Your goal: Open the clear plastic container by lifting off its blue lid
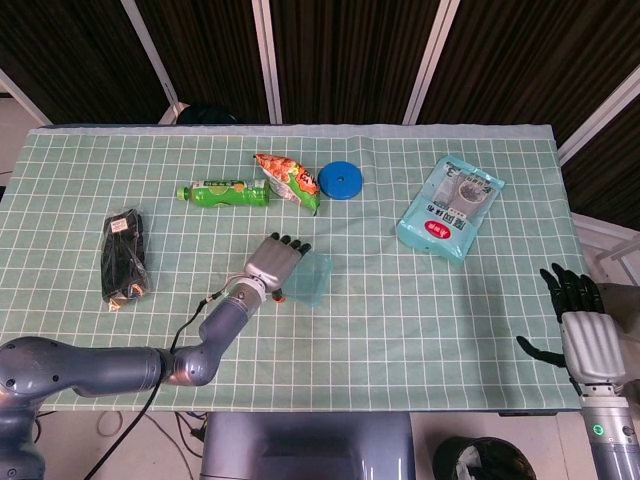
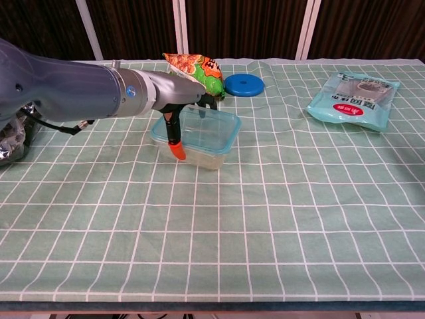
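Note:
The clear plastic container [image 1: 316, 276] with its blue-rimmed lid [image 2: 214, 127] stands on the table, left of centre. My left hand [image 1: 271, 264] lies over its left part, fingers stretched across the top toward the far edge. In the chest view the left hand [image 2: 178, 100] has its orange-tipped thumb [image 2: 175, 143] hanging in front of the near wall. The lid sits on the box. I cannot tell whether the fingers hook the far rim. My right hand [image 1: 584, 338] hangs off the table's right front corner with fingers apart and nothing in it.
Behind the container lie a chips bag [image 1: 288, 180], a green bottle [image 1: 225, 193] and a blue round disc [image 1: 340, 180]. A teal packet [image 1: 450, 207] is at the right, a black bundle [image 1: 125, 257] at the left. The green checked cloth [image 2: 265, 219] covers the table.

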